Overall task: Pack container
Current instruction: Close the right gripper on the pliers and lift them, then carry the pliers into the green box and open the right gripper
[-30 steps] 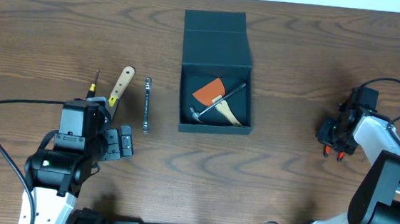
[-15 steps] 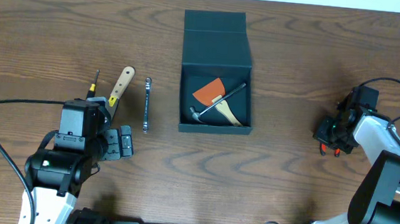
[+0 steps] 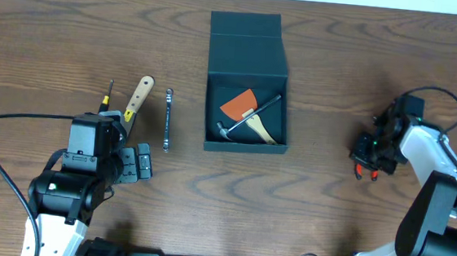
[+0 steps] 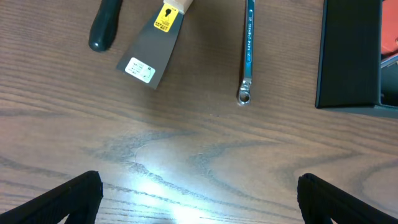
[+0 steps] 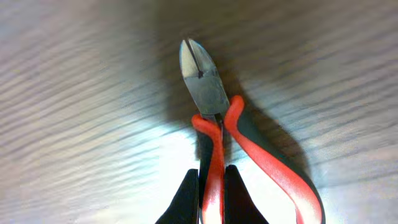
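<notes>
A matte, dark teal-black square cardboard container (image 3: 248, 52) sits mid-desk (image 3: 319, 221) on brown wood grain. Its hinged flap lid is folded back flat on the far side. Inside lie a slim metal hammer (image 3: 250, 116), an orange piece (image 3: 238, 106) and a pale wooden-handled tool (image 3: 262, 131). To its left, apart from its wall, lie a thin steel wrench (image 3: 168, 120), a scraper (image 3: 138, 98) with a wooden handle and a dark flat blade, and a narrow screwdriver (image 3: 108, 94).

The left end effector (image 3: 138, 165) is spread wide and grasps nothing. The right end effector (image 3: 367, 162) is clenched on one red-and-black handle of the side cutters (image 5: 208, 87).

Only the right wrist view shows that pinch and the cutters' grey pointed nose. Only the left wrist view shows the scraper's yellow and white labels and the wrench's ring end.
</notes>
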`<state>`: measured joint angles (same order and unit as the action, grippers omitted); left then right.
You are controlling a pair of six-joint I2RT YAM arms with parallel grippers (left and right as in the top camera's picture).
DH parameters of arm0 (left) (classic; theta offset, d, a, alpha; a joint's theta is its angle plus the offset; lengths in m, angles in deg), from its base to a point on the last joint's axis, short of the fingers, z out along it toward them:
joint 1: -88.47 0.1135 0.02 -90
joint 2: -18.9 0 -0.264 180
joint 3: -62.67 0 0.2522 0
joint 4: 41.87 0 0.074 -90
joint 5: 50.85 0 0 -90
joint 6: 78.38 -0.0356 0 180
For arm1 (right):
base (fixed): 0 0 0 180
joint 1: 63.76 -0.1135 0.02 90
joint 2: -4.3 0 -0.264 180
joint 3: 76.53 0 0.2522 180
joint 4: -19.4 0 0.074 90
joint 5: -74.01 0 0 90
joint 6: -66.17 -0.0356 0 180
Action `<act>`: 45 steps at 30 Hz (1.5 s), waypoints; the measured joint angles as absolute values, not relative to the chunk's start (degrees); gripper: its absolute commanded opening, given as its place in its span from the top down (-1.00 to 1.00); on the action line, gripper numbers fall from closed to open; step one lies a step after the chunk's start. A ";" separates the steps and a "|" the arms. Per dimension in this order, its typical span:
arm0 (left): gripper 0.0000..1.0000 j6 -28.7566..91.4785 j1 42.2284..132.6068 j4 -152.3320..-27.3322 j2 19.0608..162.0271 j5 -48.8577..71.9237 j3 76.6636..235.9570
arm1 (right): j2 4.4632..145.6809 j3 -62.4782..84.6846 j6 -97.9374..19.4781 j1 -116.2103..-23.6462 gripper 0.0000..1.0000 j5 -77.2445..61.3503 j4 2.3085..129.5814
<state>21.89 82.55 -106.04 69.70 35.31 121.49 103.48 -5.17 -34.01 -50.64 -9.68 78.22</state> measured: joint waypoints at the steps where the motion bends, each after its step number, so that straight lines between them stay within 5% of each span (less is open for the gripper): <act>1: -0.97 21.89 82.55 -106.06 69.70 35.31 121.49 | 103.15 -3.49 -33.72 -51.69 0.98 -9.62 79.64; 12: -0.97 21.89 82.55 -106.06 69.70 35.31 121.49 | 96.04 19.00 -21.68 -70.51 0.98 -12.33 91.70; 25: -0.97 21.89 82.55 -106.04 69.70 35.31 121.49 | 96.50 21.30 5.34 -96.01 0.98 -11.85 85.95; 45: -0.97 21.86 82.55 -106.06 69.70 35.31 121.49 | 112.33 21.52 15.19 -94.83 0.98 -6.54 83.46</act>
<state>21.86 82.55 -106.06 69.70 35.31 121.49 112.33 21.52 15.19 -94.83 -6.54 83.46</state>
